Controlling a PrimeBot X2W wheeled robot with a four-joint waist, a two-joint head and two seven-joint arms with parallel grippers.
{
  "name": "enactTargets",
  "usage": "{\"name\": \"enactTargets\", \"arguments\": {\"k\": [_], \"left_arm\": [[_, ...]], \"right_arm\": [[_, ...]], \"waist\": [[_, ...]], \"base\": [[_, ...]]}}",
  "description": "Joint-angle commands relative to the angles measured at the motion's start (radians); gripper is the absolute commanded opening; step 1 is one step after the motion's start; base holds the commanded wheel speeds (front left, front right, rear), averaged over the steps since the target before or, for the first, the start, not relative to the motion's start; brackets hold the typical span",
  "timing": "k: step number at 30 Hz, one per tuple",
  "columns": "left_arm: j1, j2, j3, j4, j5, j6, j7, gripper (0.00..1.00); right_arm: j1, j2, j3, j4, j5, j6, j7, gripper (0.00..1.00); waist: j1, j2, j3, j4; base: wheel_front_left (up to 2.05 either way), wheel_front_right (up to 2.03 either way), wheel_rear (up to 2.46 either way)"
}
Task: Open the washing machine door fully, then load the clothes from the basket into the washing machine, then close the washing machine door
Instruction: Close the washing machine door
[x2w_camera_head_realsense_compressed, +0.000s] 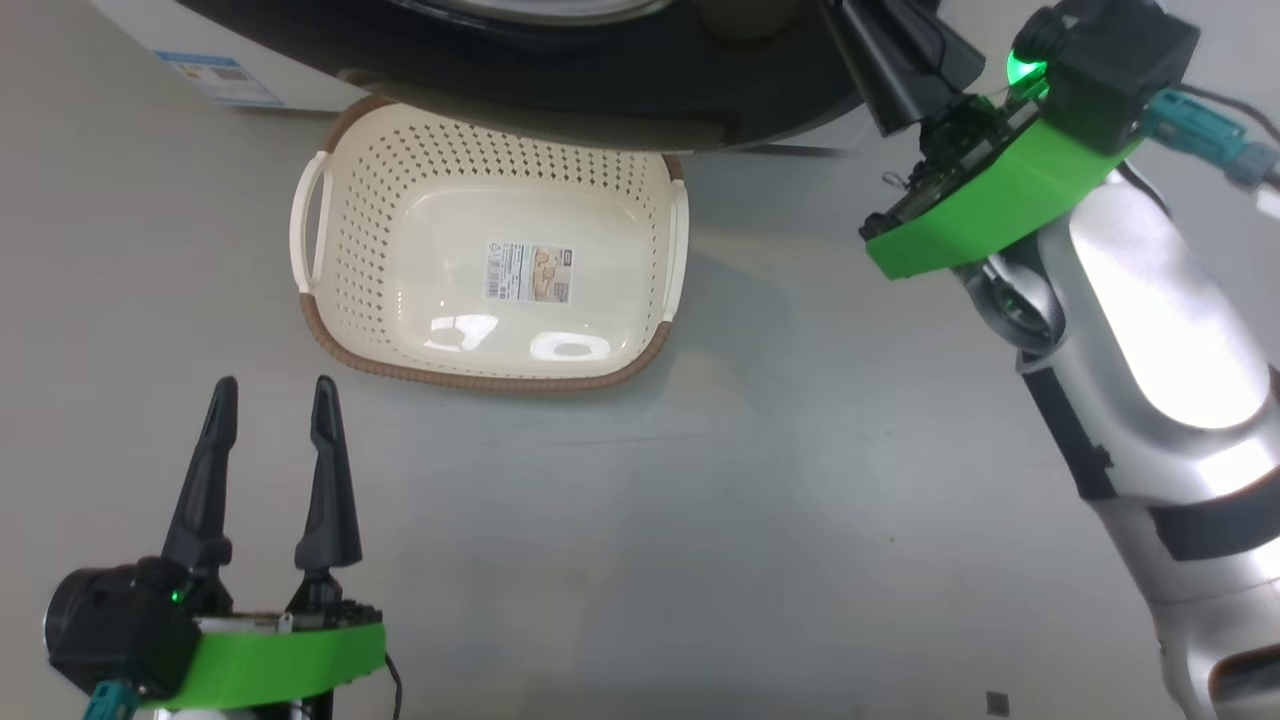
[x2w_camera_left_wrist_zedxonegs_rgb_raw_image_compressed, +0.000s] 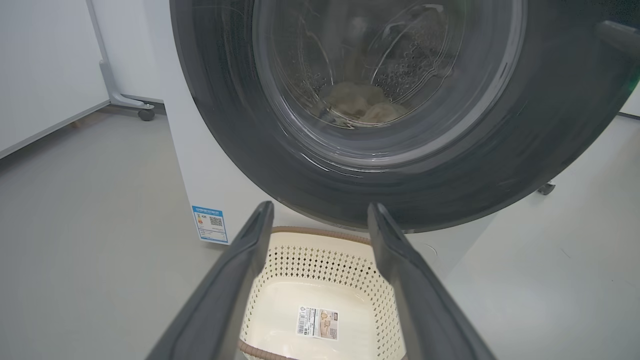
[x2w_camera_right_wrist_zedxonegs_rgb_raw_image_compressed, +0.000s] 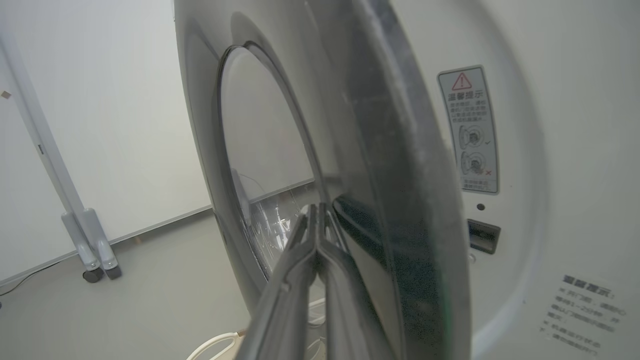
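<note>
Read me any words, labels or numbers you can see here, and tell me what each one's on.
"温馨提示", it seems, in red under a warning triangle, on the warning label on the washing machine; smaller lines blurred.
Lower on that front, grey printed text: too blurred.
On the blue sticker low on the machine: QR code, words too small.
On the label inside the basket: barcode, words too small.

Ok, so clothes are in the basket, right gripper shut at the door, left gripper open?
No: the basket is empty in the head view; the clothes lie in the drum behind the washing machine door. Right gripper shut at the door, left gripper open: correct.
</note>
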Motion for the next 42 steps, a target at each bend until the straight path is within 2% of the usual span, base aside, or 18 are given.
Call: {"name": "enactTargets", "arguments": {"k": [1, 20, 28, 35, 36, 39, 41, 42], "left_arm": [[-0.018, 0.013, 0.028, -0.042, 0.012, 0.001, -0.007, 1.00], [-0.013, 0.007, -0.020, -0.056, 0.008, 0.001, -0.007, 1.00], [-0.022, 0.006, -0.010, -0.045, 0.009, 0.001, -0.007, 1.00], [-0.044, 0.008, 0.026, -0.006, 0.002, 0.001, -0.007, 1.00], [-0.045, 0.007, 0.036, 0.004, 0.001, 0.001, -0.007, 1.00], [-0.044, 0.006, 0.057, 0.030, -0.007, 0.001, -0.007, 1.00], [-0.040, 0.005, 0.068, 0.046, -0.015, 0.001, -0.007, 1.00], [-0.035, 0.004, 0.071, 0.058, -0.021, 0.001, -0.007, 1.00]], "right_arm": [[-0.046, 0.001, -0.012, -0.017, -0.002, -0.003, -0.005, 0.00], [-0.267, -0.105, -0.132, 0.109, -0.049, -0.003, -0.005, 0.00], [-0.278, -0.098, -0.117, 0.118, -0.053, -0.003, -0.005, 0.00], [-0.172, -0.068, -0.093, 0.032, -0.039, -0.003, -0.005, 0.00], [-0.152, -0.065, -0.086, 0.019, -0.038, -0.003, -0.005, 0.04], [-0.089, -0.062, -0.077, -0.020, -0.037, -0.003, -0.005, 0.25], [-0.044, -0.062, -0.075, -0.043, -0.043, -0.003, -0.005, 0.50], [-0.021, -0.061, -0.075, -0.054, -0.047, -0.003, -0.005, 0.75]], "waist": [[0.0000, 0.0000, 0.024, 0.010], [0.0000, 0.0000, 0.088, 0.088], [0.0000, 0.0000, 0.075, 0.058], [0.0000, 0.0000, 0.014, -0.009], [0.0000, 0.0000, 0.001, -0.020], [0.0000, 0.0000, -0.043, -0.049], [0.0000, 0.0000, -0.076, -0.066], [0.0000, 0.0000, -0.096, -0.075]], "base": [[0.00, 0.00, 0.00], [0.00, 0.00, 0.00], [0.00, 0.00, 0.00], [0.00, 0.00, 0.00], [0.00, 0.00, 0.00], [0.00, 0.00, 0.00], [0.00, 0.00, 0.00], [0.00, 0.00, 0.00]]}}
